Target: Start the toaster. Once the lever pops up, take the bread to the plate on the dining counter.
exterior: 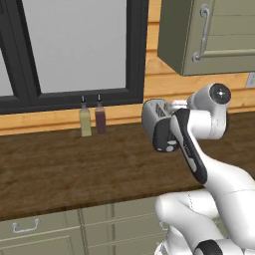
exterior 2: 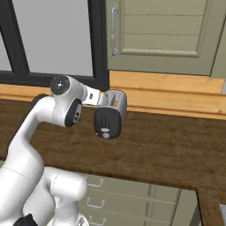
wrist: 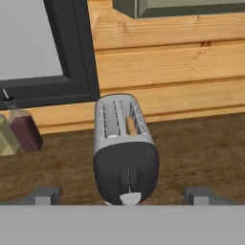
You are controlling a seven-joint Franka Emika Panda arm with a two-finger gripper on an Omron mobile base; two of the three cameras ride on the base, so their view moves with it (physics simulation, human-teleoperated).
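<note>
We have started the rounded silver-grey toaster (wrist: 125, 148) on the dark wood worktop (wrist: 191, 148), light-brown bread (wrist: 130, 125) in its slot, our gripper (wrist: 125, 195) wide open, empty.

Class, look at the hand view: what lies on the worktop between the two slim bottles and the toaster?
Nothing does. In the hand view, only bare dark wood worktop separates the bottles from the toaster.

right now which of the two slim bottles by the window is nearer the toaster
The dark red slim bottle; the pale yellow-green slim bottle stands on its far side from the rounded silver-grey toaster.
</note>
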